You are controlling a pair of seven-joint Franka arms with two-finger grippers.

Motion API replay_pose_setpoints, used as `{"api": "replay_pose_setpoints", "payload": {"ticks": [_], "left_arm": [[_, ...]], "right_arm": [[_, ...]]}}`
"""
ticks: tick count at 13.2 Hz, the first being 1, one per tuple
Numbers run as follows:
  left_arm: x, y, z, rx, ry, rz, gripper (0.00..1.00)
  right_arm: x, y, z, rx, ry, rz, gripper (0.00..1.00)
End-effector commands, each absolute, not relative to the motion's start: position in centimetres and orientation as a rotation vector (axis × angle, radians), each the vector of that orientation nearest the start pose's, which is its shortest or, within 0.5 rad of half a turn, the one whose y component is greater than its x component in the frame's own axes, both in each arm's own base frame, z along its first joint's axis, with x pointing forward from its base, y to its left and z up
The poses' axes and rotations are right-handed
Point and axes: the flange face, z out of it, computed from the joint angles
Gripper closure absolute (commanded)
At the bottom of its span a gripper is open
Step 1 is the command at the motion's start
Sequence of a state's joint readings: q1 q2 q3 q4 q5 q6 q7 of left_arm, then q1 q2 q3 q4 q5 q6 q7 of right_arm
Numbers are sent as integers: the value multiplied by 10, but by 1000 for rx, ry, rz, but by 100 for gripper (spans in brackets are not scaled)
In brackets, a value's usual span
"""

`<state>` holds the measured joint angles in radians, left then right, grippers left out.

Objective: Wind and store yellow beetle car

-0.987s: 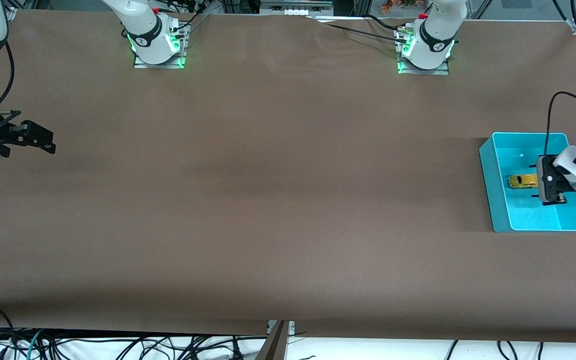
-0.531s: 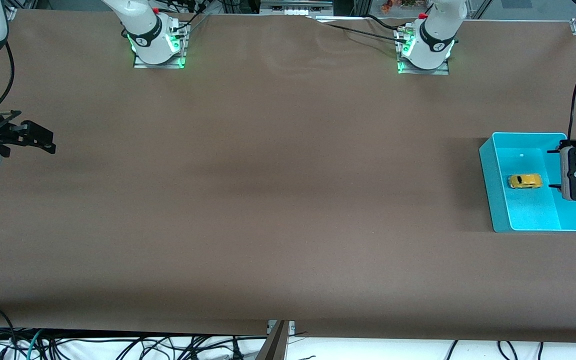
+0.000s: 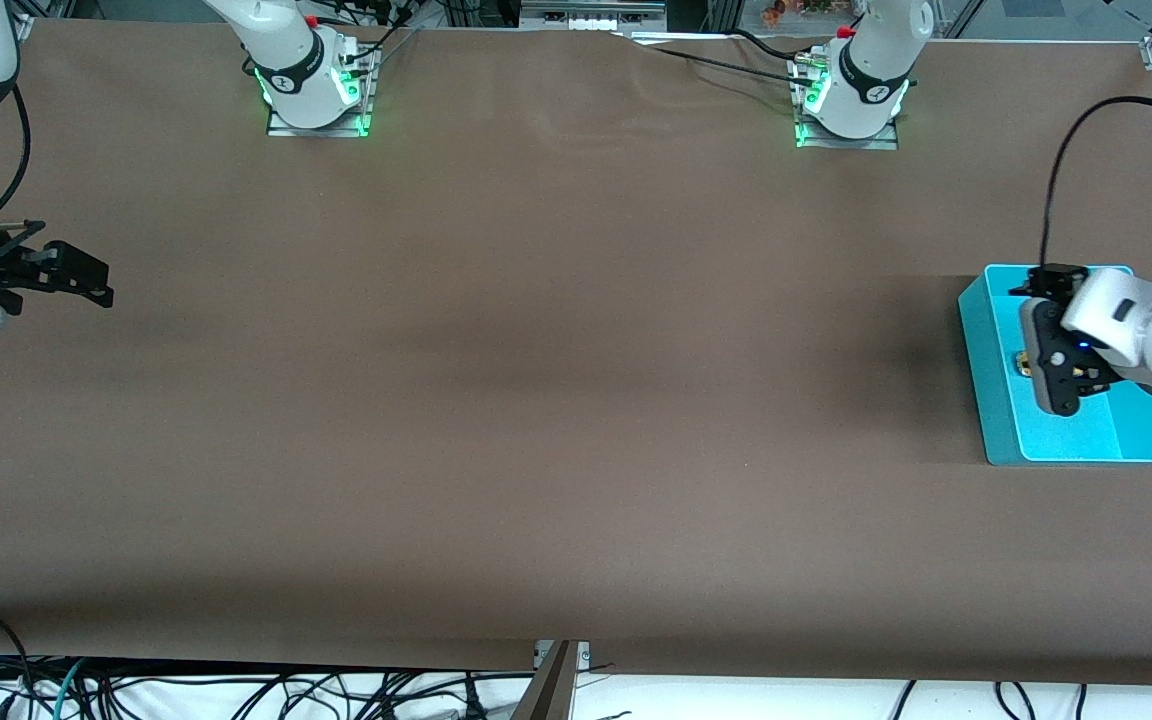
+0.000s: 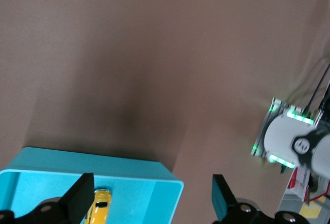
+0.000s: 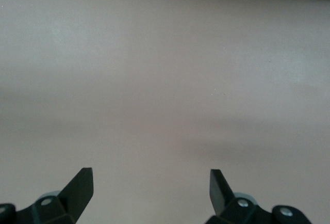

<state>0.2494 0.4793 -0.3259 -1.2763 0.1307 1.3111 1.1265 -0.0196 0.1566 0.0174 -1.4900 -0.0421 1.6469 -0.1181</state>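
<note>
Swinging back in over the turquoise bin [image 3: 981, 330] after pulling aside, the left gripper [image 4: 149, 203] is hovering wide open and empty above the yellow beetle car [image 4: 99, 207] already lying inside, suggesting storing is done, while the right gripper [image 5: 149, 189] is waiting open over bare table.

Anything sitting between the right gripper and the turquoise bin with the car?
Nothing: the front view shows only bare brown table from the waiting right gripper across to the turquoise bin, where the yellow beetle car lies under the open left gripper.
</note>
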Motion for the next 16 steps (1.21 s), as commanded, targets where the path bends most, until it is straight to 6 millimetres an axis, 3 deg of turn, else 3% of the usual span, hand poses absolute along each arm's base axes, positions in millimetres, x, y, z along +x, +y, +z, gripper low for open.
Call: {"api": "replay_pose_setpoints", "payload": {"ticks": [1, 5, 7, 11, 14, 16], "left_arm": [[630, -29, 500, -2828, 1624, 600, 0], [601, -102, 547, -2866, 1233, 496, 0], [591, -99, 561, -2918, 1007, 391, 0], [566, -90, 566, -2988, 552, 80, 0], [556, -74, 563, -3106, 138, 60, 0], [561, -55, 562, -3168, 25, 36, 0]], "right_arm": [[608, -4, 582, -3165, -161, -8, 0], [608, -3, 582, -3166, -164, -8, 0], [608, -3, 582, -3166, -164, -8, 0], [608, -3, 582, -3166, -166, -8, 0], [608, -4, 582, -3166, -161, -7, 0], [608, -4, 582, -3166, -161, -7, 0]]}}
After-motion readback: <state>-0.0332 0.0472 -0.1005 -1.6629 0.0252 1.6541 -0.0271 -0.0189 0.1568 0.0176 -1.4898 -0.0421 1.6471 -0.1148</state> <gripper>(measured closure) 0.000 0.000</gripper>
